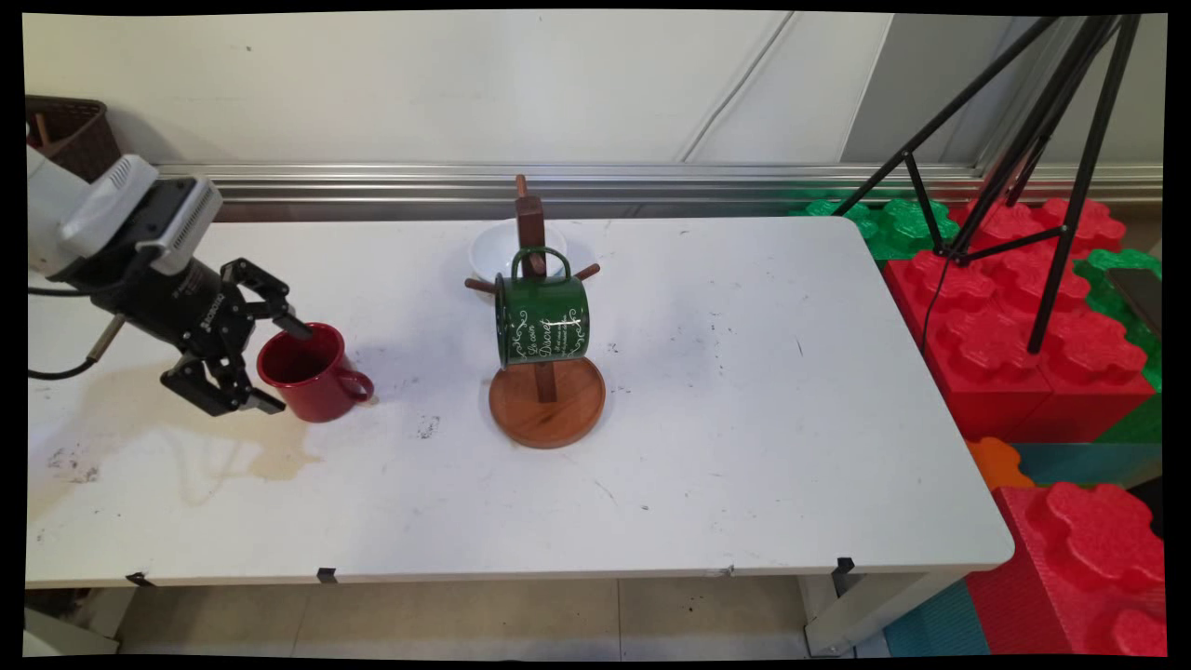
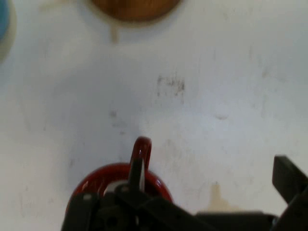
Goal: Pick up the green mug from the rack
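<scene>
The near strip of the worktop (image 1: pixel 651 484) lay bare across its width, apart from a brownish stain (image 1: pixel 270 456) on the left and some dark scuffs.

Just beyond the stain, at the left end, the gripper (image 1: pixel 279 365) sat low beside a red mug (image 1: pixel 321 381) that stood upright with its handle pointing right. The fingers were spread wide and pinched nothing. The far one reached over the mug's left rim, while the near one lay outside the mug on its near left side. In the hand view the mug (image 2: pixel 96 180) sat under the gripper (image 2: pixel 211 178) and off to one side. One finger overlapped its rim and the other stood well apart over bare worktop. Whether either finger touched the mug could not be told.

To the right, past open worktop, a wooden mug stand (image 1: pixel 547 409) stood mid-table. A green mug (image 1: pixel 542 318) hung sideways by its handle, mouth to the left, from a near peg. Right of the stand the worktop was open to its rounded right edge.

Behind the stand a white bowl (image 1: pixel 493 247) sat near the far edge, which ran along a metal rail at the wall. A dark basket (image 1: pixel 70 135) stood at the far left. Beyond the right edge were red foam blocks (image 1: pixel 1023 354) and a black tripod (image 1: pixel 1042 186).
</scene>
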You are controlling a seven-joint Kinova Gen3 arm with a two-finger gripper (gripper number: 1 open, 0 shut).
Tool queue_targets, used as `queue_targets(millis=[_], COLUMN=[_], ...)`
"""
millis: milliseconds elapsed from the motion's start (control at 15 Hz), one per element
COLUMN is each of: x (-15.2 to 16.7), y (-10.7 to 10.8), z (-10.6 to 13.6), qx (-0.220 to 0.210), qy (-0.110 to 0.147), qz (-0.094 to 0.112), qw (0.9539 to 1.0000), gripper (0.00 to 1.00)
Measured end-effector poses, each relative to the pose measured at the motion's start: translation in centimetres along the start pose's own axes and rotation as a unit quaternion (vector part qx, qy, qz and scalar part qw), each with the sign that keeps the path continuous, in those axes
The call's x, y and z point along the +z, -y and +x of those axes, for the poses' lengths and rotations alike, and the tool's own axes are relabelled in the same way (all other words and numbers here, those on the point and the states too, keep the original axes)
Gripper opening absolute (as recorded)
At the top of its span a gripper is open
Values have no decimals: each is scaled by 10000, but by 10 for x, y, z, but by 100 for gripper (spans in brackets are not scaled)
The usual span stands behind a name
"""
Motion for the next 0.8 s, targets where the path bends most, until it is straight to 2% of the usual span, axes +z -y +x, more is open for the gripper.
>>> queue_targets(millis=[400,800], x=[-13,-23], y=[-6,-12], z=[21,44], qx=[-167,-428], qy=[-375,-811], qz=[-70,-182], qw=[9991,9956], gripper=[100,100])
